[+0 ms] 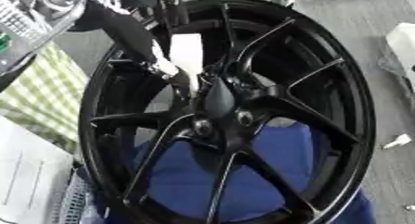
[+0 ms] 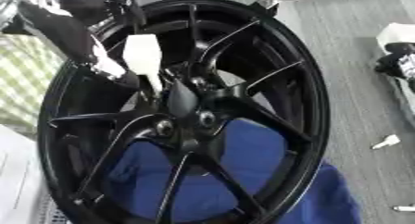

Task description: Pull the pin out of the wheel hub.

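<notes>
A black wheel (image 1: 227,112) fills the view, lying face-up and tilted, its spokes meeting at the hub (image 1: 220,102) in the middle. Blue cloth (image 1: 267,158) shows through the near spokes. The left hand (image 1: 134,35) comes in from the far left — black, reaching down along the spokes toward the hub. Its fingers (image 1: 166,65) are at a white pin (image 1: 186,54), a broad pale piece that narrows to a thin tip just above the hub; they seem to pinch its left edge, though how far they curl round it I cannot tell. The pin's tip sits at or just beside the hub — touching or apart is unclear. A green checked cloth (image 1: 48,93) lies to the left, and a small white scrap (image 1: 397,141) on the grey floor (image 1: 365,28) to the right.
</notes>
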